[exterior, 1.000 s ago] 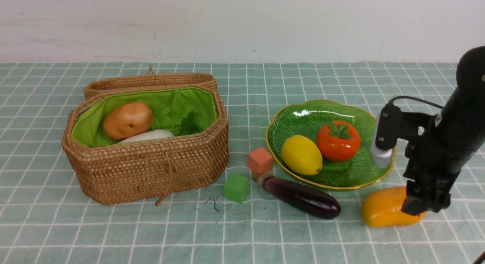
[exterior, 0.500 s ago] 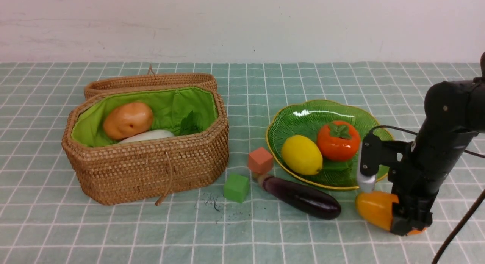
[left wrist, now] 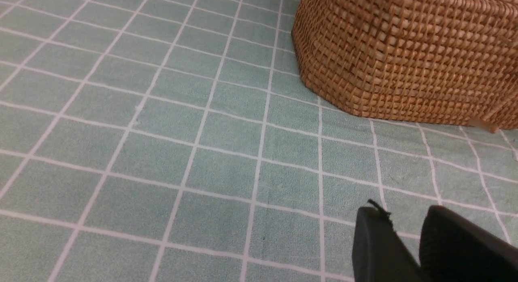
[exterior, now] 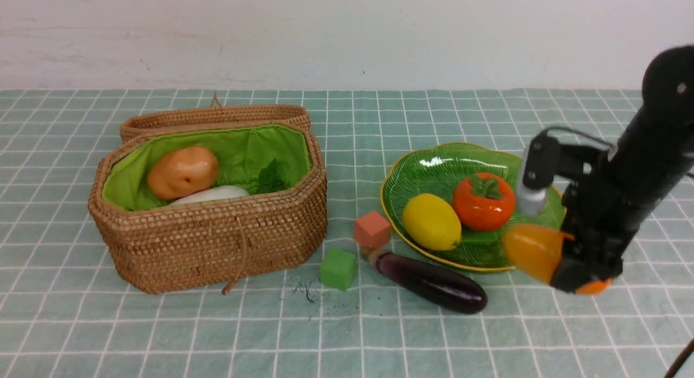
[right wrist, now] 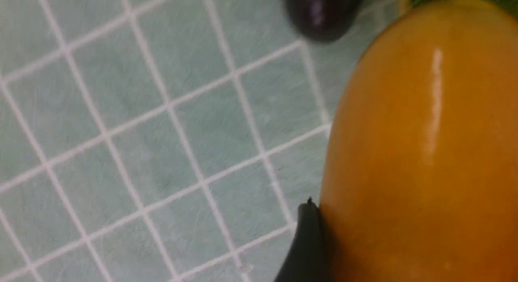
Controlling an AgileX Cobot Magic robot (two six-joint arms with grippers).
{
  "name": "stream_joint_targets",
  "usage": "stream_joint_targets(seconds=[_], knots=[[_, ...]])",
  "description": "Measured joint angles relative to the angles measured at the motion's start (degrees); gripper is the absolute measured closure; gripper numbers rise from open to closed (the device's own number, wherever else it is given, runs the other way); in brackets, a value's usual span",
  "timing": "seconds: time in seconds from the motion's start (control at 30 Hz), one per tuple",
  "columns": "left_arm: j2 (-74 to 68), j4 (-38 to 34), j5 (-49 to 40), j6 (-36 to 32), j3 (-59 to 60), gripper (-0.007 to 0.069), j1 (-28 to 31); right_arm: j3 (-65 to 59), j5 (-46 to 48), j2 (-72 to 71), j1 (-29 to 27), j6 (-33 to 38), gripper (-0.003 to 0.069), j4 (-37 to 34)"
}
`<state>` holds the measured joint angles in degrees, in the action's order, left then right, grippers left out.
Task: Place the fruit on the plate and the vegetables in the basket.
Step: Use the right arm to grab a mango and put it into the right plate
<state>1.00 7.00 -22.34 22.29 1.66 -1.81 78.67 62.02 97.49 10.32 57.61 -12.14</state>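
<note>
On the desk (exterior: 379, 340) with its checked green cloth, the nearest thing is the eggplant (exterior: 434, 284). It lies flat at 7 o'clock of the plate (exterior: 428, 174), just off the rim, with its stem end toward 10 o'clock. The green cube (exterior: 338, 268) sits at 9 o'clock of the eggplant, close to it.

At 4 o'clock of the plate the right arm (exterior: 623, 199) reaches down. Its jaws pinch the mango (exterior: 531, 249), which seems to hang clear of the cloth, at the plate's rim. In the right wrist view one dark finger (right wrist: 307, 241) presses on the mango's side.

The salmon-pink cube (exterior: 372, 230) stands at 8 o'clock of the plate. On the plate, the lemon (exterior: 431, 222) is at 7 o'clock and the persimmon (exterior: 483, 201) is near the centre, beside it.

The basket (exterior: 217, 248) stands at 9 o'clock, well apart from the plate. It holds the potato (exterior: 183, 172), the white radish (exterior: 214, 194) and some green leaves (exterior: 271, 177). Its lid (exterior: 217, 116) is behind, at 12 o'clock.

The left jaws, in the left wrist view, are over bare cloth near the basket. The fingers (left wrist: 376, 245) stand close together and hold nothing; they do not touch.
</note>
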Motion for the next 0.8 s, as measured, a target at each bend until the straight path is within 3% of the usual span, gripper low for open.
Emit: stream_joint_targets(seconds=[0.1, 0.27, 0.4, 0.7, 0.8], knots=[[0.0, 0.0, 0.0, 0.0, 0.0, 0.0456, 0.0, 3.94, -3.82, 0.14, 0.0, -7.87, 0.0118, -0.57], [0.0, 0.0, 0.0, 0.0, 0.0, 0.0452, 0.0, 6.4, -20.61, 3.16, 0.0, -21.52, 0.0118, -1.6], [0.0, 0.0, 0.0, 0.0, 0.0, 0.0452, 0.0, 6.4, -24.42, 8.2, 0.0, -23.87, 0.0118, -1.72], [0.0, 0.0, 0.0, 0.0, 0.0, 0.0452, 0.0, 6.4, -21.83, 12.4, 0.0, -24.17, 0.0116, -3.02], [0.0, 0.0, 0.0, 0.0, 0.0, 0.0452, 0.0, 6.4, -21.83, 12.4, 0.0, -24.17, 0.0069, -3.31]])
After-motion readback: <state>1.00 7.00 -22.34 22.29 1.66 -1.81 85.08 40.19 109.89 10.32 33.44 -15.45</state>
